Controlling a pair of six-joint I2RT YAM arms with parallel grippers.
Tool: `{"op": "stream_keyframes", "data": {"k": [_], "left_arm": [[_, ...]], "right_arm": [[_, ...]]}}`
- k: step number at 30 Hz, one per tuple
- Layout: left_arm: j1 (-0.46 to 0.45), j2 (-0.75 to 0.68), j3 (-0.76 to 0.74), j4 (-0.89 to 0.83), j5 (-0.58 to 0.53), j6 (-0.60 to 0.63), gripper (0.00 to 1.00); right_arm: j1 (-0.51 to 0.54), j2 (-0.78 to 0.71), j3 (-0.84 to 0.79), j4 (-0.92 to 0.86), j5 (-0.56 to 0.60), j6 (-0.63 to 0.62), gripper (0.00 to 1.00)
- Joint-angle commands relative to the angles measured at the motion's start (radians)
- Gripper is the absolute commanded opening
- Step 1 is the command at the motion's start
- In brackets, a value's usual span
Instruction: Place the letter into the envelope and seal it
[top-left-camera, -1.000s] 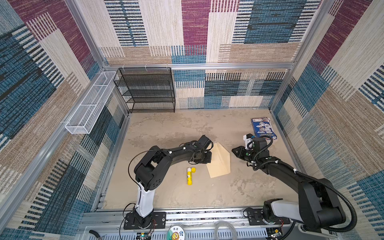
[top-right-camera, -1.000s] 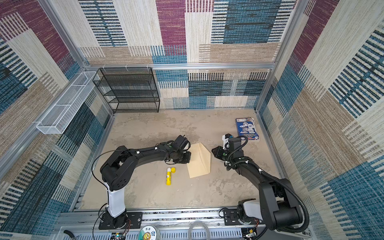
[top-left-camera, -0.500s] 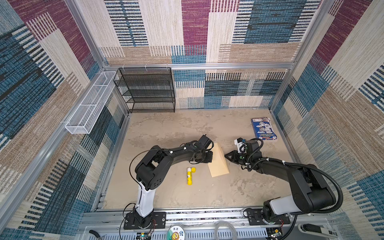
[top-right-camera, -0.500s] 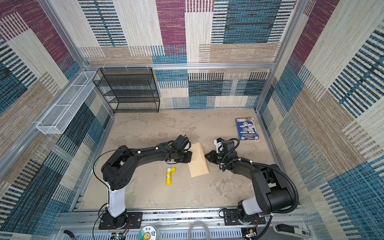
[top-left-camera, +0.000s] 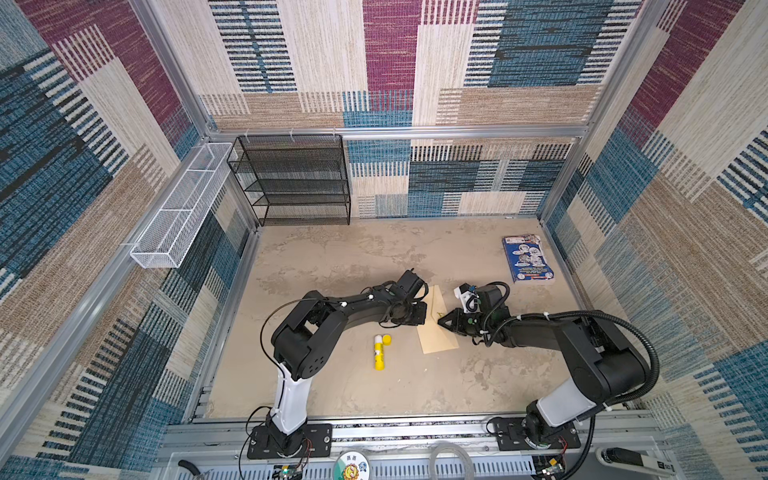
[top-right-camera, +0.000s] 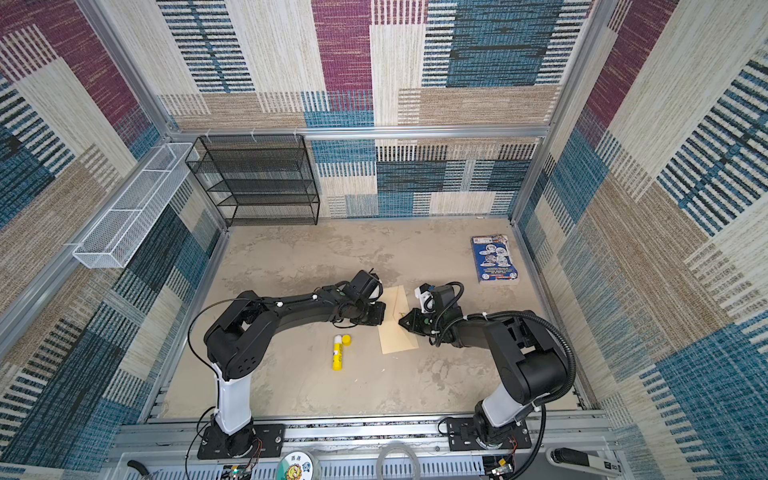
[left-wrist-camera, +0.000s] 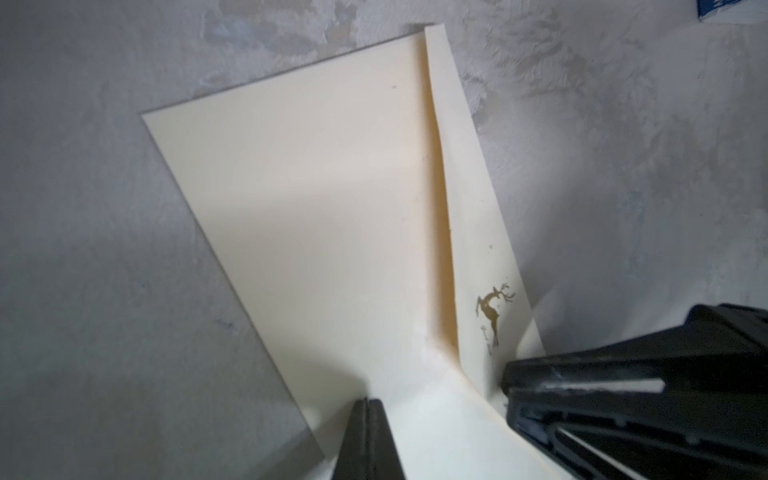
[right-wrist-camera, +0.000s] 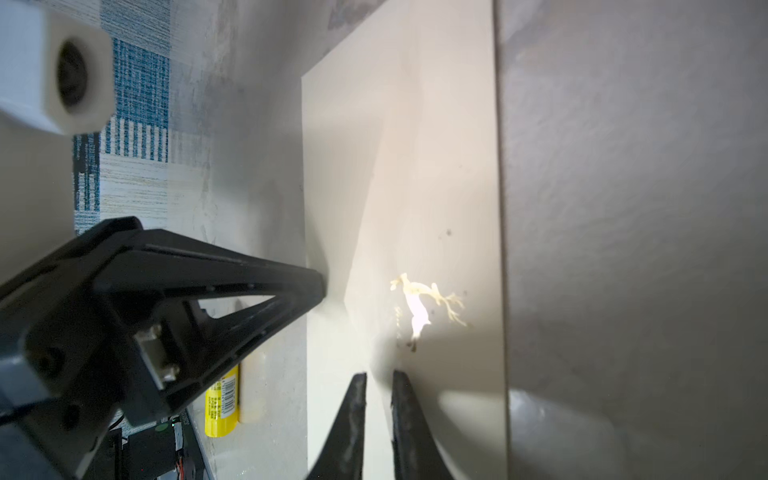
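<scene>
The cream-tan envelope (top-left-camera: 436, 332) (top-right-camera: 397, 336) lies mid-table with its flap, printed with a small gold deer (left-wrist-camera: 492, 309), folded over the body (left-wrist-camera: 311, 187). My left gripper (top-left-camera: 422, 313) (top-right-camera: 381, 313) (left-wrist-camera: 366, 405) is shut on the envelope's left edge. My right gripper (top-left-camera: 441, 321) (top-right-camera: 402, 322) (right-wrist-camera: 379, 376) reaches in from the right, with its jaws a narrow gap apart at the flap's edge (right-wrist-camera: 436, 145). No letter shows in any view.
A yellow glue stick (top-left-camera: 379, 353) (top-right-camera: 338, 353) lies uncapped just left of the envelope, its cap (top-left-camera: 386, 339) beside it. A glossy blue booklet (top-left-camera: 528, 257) lies at the back right. At the back left a black mesh rack (top-left-camera: 295, 178) stands by a white wire basket (top-left-camera: 178, 208).
My right gripper has swung left and down to the envelope's flap, its jaws narrowing a little. The envelope's flap, spread open to the right before, is now folded over the body. The left gripper stays shut.
</scene>
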Motion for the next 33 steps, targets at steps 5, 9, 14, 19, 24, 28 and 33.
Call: {"op": "stream_keyframes", "data": {"k": [5,9,14,19,24,28,33], "left_arm": [[-0.002,0.025,-0.012,-0.102,-0.006,0.028,0.01],[-0.002,0.029,-0.011,-0.104,-0.006,0.032,0.01],[-0.002,0.039,-0.01,-0.109,-0.002,0.041,0.01],[-0.001,0.052,-0.007,-0.12,-0.003,0.05,0.01],[0.0,0.055,-0.01,-0.125,0.0,0.062,0.01],[0.013,0.007,-0.041,-0.052,0.031,0.035,0.02],[0.06,-0.066,-0.04,0.086,0.1,-0.058,0.17]], "right_arm": [[0.001,0.044,0.015,0.062,-0.022,0.015,0.2],[0.0,0.109,0.071,0.035,0.011,0.034,0.15],[0.0,0.181,0.136,0.025,0.043,0.073,0.09],[-0.001,0.23,0.207,0.01,0.094,0.095,0.06],[0.0,0.285,0.273,0.01,0.077,0.093,0.05],[-0.001,0.297,0.255,0.008,0.092,0.087,0.04],[-0.001,0.294,0.229,0.023,0.09,0.074,0.03]]}}
